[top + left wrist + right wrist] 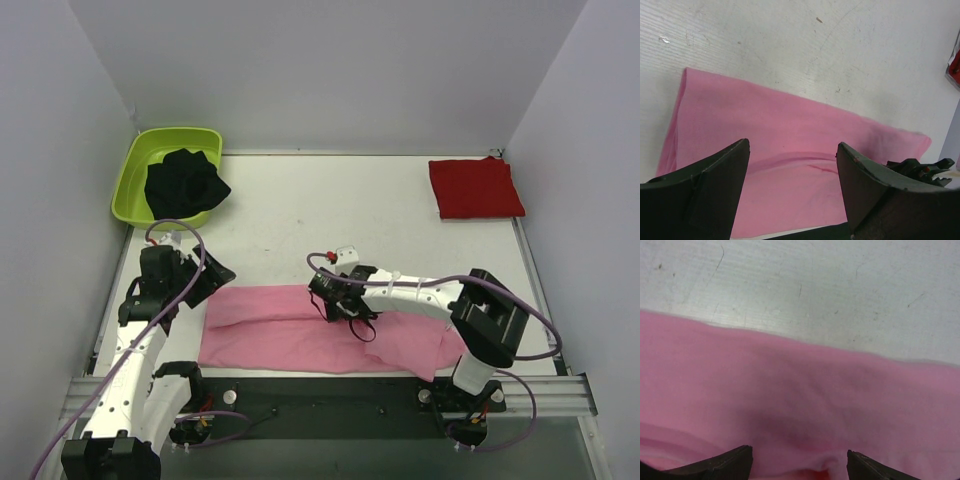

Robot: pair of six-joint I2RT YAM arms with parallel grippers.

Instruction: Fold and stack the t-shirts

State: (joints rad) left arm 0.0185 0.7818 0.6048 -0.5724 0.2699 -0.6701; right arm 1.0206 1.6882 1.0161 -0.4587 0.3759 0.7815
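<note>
The light pink t-shirt (290, 338) lies flat as a long folded band along the near edge of the table. It fills the lower part of the left wrist view (790, 135) and of the right wrist view (800, 400). The deep red t-shirt (475, 187) rests folded at the back right. My left gripper (208, 276) hovers open just off the pink shirt's far left corner, its fingers (715, 180) wide apart and empty. My right gripper (338, 303) stands open low over the middle of the pink shirt's far edge, a small pucker of cloth between its tips (799, 460).
A lime green tub (135, 170) with a black cloth (185, 183) in it stands at the back left. Grey walls close in the table on three sides. A metal rail (330, 385) with both arm bases runs along the near edge.
</note>
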